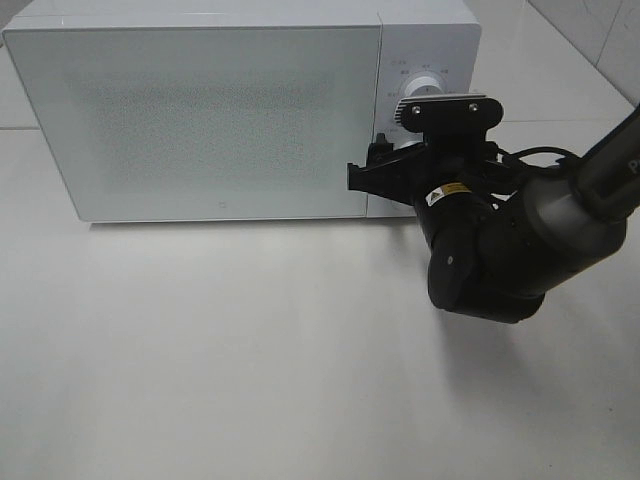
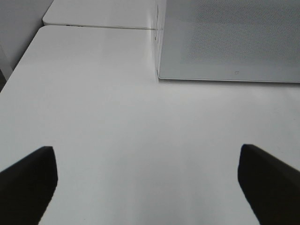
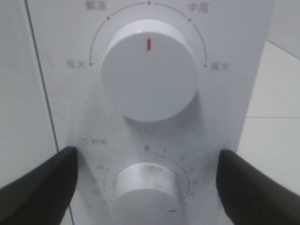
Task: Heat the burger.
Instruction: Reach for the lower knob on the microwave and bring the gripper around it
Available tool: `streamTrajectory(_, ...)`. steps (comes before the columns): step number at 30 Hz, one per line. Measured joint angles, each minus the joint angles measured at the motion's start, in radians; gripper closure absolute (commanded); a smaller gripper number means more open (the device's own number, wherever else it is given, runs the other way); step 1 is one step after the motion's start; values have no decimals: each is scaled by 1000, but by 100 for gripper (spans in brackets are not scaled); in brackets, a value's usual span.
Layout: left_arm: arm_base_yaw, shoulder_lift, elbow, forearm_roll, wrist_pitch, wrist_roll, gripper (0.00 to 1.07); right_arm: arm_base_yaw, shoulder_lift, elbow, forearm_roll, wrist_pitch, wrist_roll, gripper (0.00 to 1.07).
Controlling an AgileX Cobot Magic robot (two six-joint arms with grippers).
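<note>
The burger is out of view in every frame. The white microwave [image 1: 220, 110] stands at the back of the table with its door shut. My right gripper [image 1: 385, 165] is at the microwave's control panel. In the right wrist view it [image 3: 147, 187] is open, with one finger on either side of the lower timer knob [image 3: 147, 185] and apart from it. The knob's red mark sits past the 0, near the 5. The upper power knob [image 3: 149, 70] has its red mark straight up. My left gripper [image 2: 150, 187] is open and empty above the bare table.
The white tabletop [image 1: 250, 350] stretches in front of the microwave. The left wrist view shows the microwave's front lower corner [image 2: 159, 75] and a seam to a second table surface [image 2: 93, 18] behind it. A tiled wall [image 1: 600, 40] is at the back right.
</note>
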Motion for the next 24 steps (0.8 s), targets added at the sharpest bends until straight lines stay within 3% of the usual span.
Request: streamTrajectory(24, 0, 0, 0, -1, 0, 0, 6, -5, 47, -1, -3, -2, 0, 37)
